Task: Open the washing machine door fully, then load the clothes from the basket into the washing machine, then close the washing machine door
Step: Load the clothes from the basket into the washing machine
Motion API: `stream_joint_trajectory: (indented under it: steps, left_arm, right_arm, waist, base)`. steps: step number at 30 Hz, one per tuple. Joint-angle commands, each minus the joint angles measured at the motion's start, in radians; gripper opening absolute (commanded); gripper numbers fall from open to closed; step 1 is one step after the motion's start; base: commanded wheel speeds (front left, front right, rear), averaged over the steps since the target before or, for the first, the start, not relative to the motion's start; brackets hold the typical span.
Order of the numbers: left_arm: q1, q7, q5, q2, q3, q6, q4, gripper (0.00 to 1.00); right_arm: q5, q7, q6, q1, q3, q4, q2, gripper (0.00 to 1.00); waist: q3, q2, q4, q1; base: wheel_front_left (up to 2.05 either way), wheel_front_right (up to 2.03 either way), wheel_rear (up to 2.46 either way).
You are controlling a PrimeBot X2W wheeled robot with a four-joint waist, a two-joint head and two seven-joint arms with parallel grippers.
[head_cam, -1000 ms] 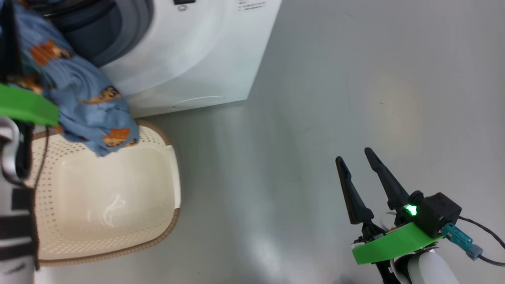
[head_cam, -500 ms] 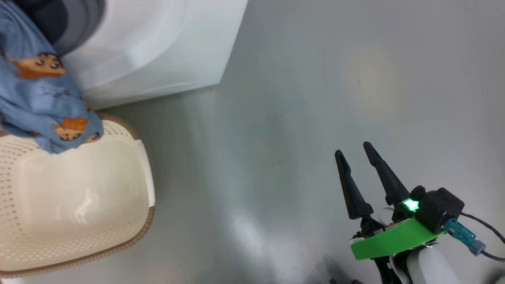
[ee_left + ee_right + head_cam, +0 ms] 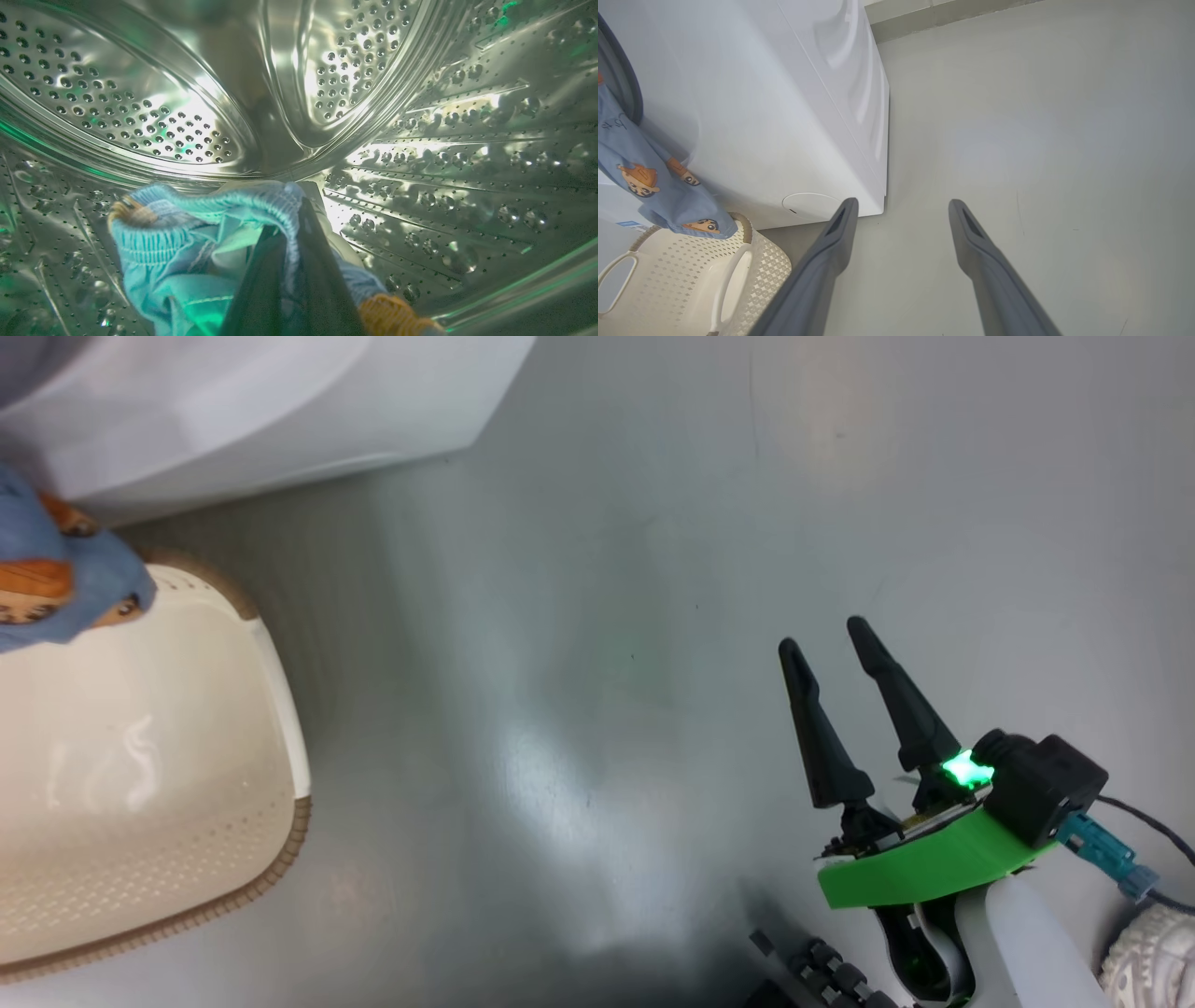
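light: bright, even | floor (image 3: 579, 803): glare | drum (image 3: 420, 140): sparkling, green-tinted | head view: motion-blurred

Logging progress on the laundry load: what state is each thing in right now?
left gripper: shut on the clothes, inside the drum.
the clothes: gripped, tail hanging over the basket.
the basket: visible part empty.
the washing machine: open at front.
right gripper: open, empty.

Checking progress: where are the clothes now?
Left wrist view: the clothes are clamped in the left gripper inside the drum. Right wrist view: a tail hangs down the washing machine above the basket.
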Motion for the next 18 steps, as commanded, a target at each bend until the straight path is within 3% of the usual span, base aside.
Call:
stream_joint_trajectory:
  steps: [1, 7, 18]
  left_arm:
    - [-0.055, 0.011, -0.018, 0.063, 0.008, -0.001, -0.015, 0.00]
    - [-0.161, 0.021, -0.033, 0.101, -0.042, -0.002, 0.014, 0.00]
    - [-0.259, -0.144, -0.069, 0.161, -0.143, -0.002, 0.089, 0.00]
  right_arm:
    - [0.013, -0.005, 0.001, 0.006, 0.033, -0.024, 0.000, 1.00]
    - [0.029, -0.005, 0.001, -0.008, 0.058, -0.018, 0.000, 1.00]
    - [0.040, -0.005, 0.001, -0.027, 0.069, -0.014, 0.000, 1.00]
  waist:
    - [0.051, -0.0001, -0.018, 0.0000]
    - [0.079, -0.0001, -0.025, 0.0000]
    - [0.089, -0.0001, -0.031, 0.0000]
  base:
    - [0.00, 0.00, 0.00]
    - [0.00, 0.00, 0.00]
    - [0.00, 0.00, 0.00]
